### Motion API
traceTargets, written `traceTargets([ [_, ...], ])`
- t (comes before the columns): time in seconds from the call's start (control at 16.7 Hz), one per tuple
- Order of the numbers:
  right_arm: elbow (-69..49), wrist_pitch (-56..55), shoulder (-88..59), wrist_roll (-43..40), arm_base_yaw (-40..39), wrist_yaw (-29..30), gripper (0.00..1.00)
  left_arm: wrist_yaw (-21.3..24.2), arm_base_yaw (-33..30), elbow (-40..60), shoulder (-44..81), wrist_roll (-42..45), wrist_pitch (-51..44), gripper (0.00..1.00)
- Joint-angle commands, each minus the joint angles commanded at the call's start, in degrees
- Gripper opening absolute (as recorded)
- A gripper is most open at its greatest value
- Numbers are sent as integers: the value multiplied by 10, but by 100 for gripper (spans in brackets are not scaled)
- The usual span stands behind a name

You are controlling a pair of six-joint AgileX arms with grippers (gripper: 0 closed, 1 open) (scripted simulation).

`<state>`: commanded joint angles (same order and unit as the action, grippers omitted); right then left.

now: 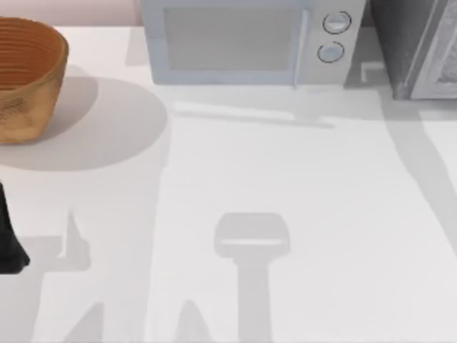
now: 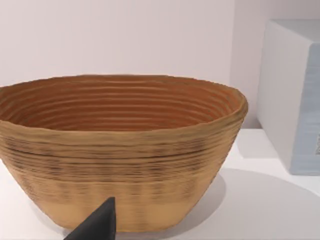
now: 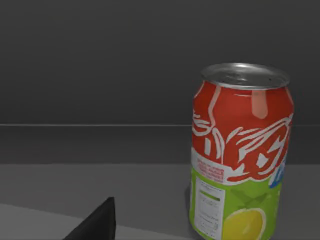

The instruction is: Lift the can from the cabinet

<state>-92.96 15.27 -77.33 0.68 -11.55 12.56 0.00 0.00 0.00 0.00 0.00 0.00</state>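
Right wrist view has the can (image 3: 240,152) standing upright on the dark grey floor inside the cabinet (image 3: 100,65), with one dark fingertip of the right end effector (image 3: 95,222) near it but apart; whether that end effector is wide or narrow cannot be told. From the top view, the cabinet sits at the counter's (image 1: 285,214) far right corner beside a white microwave (image 1: 243,39). At the left edge, the left arm (image 1: 8,239) is parked near a woven basket (image 1: 25,75).
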Motion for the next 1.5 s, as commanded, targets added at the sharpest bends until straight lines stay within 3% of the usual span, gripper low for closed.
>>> traceTargets([
  [0.84,-106,-15,-122,0,24,-22,100,0,0,0,0,0,0,100],
  [1.5,-106,-15,-122,0,24,-22,17,0,0,0,0,0,0,100],
])
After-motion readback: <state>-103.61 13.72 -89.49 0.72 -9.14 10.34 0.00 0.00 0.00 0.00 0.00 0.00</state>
